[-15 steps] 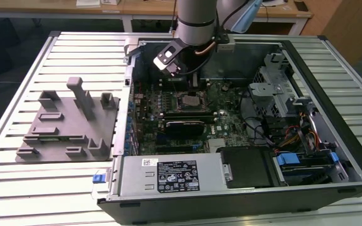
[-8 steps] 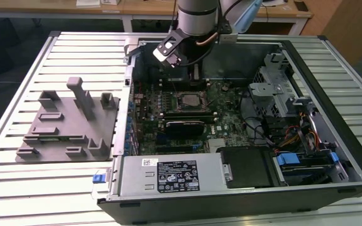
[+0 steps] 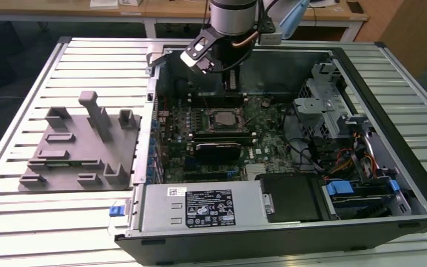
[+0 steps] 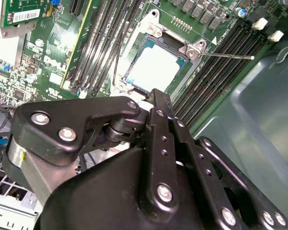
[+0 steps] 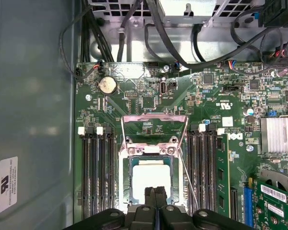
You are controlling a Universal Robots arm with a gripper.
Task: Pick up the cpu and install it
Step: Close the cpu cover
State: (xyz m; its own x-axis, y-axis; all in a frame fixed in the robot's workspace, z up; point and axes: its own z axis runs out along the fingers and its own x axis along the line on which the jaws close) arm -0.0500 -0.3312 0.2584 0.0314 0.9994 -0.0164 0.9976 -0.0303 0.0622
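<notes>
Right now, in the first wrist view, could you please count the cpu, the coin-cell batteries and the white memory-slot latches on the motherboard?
cpu: 1
coin-cell battery: 1
white memory-slot latches: 4
Total: 6

No text could be made out. Black label (image 3: 209,208) and small white sticker (image 3: 176,192) on power supply (image 3: 160,216). White sticker (image 5: 8,184) on case wall (image 5: 33,96). Barcode sticker (image 5: 274,193) on green card (image 5: 284,216). White silkscreen (image 4: 52,63) on motherboard (image 4: 38,88). The cpu (image 5: 151,178) lid was glared white.
</notes>
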